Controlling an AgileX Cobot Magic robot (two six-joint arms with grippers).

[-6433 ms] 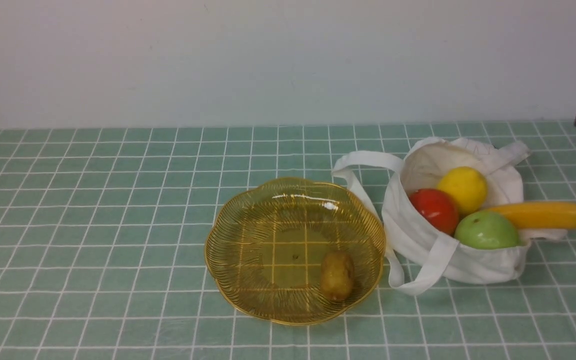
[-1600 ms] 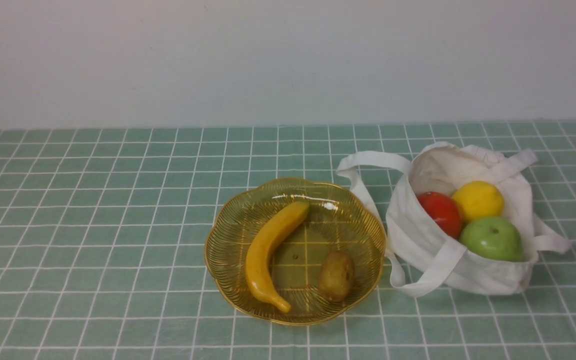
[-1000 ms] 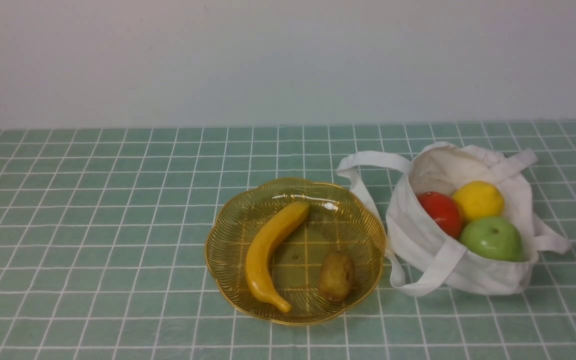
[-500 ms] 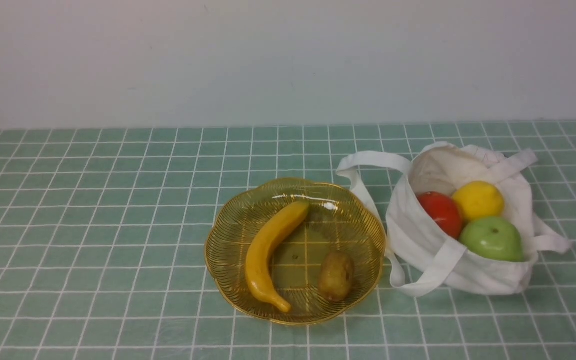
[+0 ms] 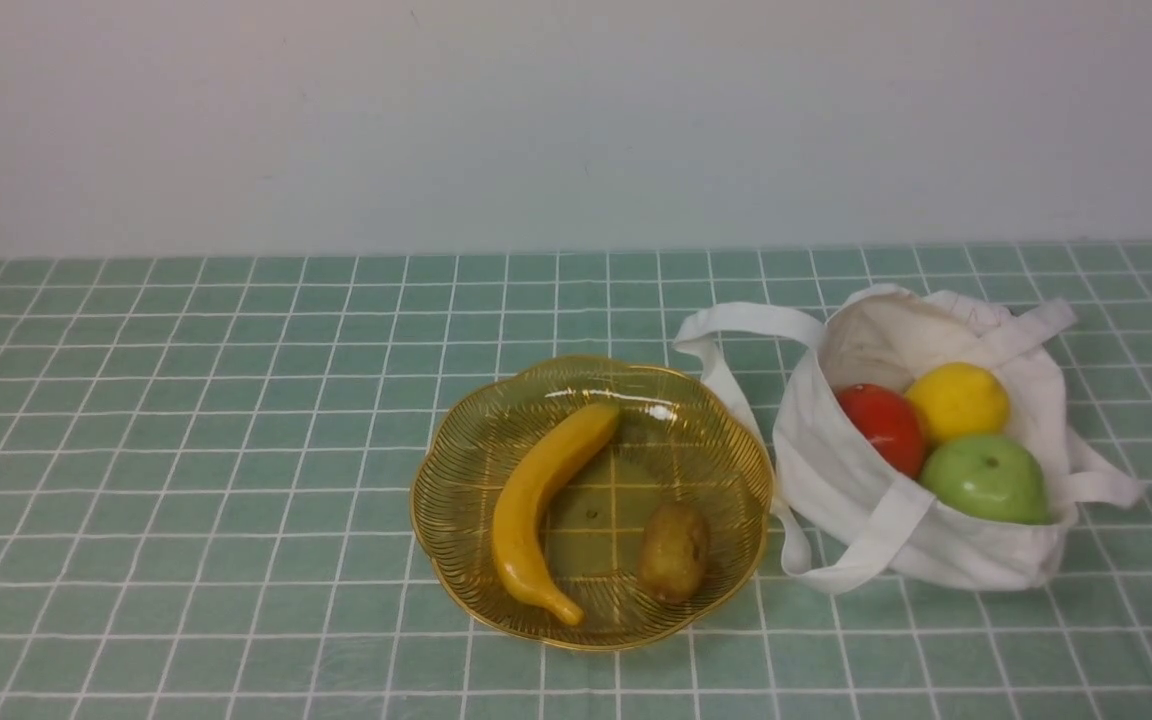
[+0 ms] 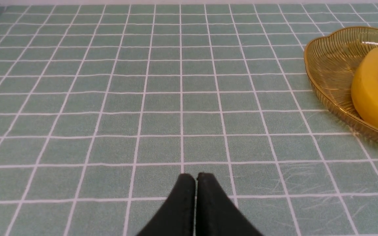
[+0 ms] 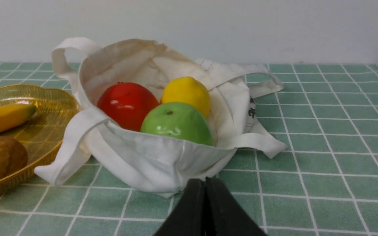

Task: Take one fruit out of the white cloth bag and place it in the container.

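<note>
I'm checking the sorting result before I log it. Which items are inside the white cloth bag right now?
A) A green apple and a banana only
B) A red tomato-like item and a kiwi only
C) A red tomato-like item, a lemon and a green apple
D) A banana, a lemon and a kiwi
C: the bag's open mouth shows the red item, the lemon and the green apple nestled together.

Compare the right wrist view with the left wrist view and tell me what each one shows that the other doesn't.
Only the right wrist view: the white cloth bag holding a red fruit, a yellow lemon and a green fruit, plus the brown kiwi, the wall and the right fingers, shut.
Only the left wrist view: the left fingers, shut.
Both: parts of the amber dish and banana, and the gridded tabletop.
</note>
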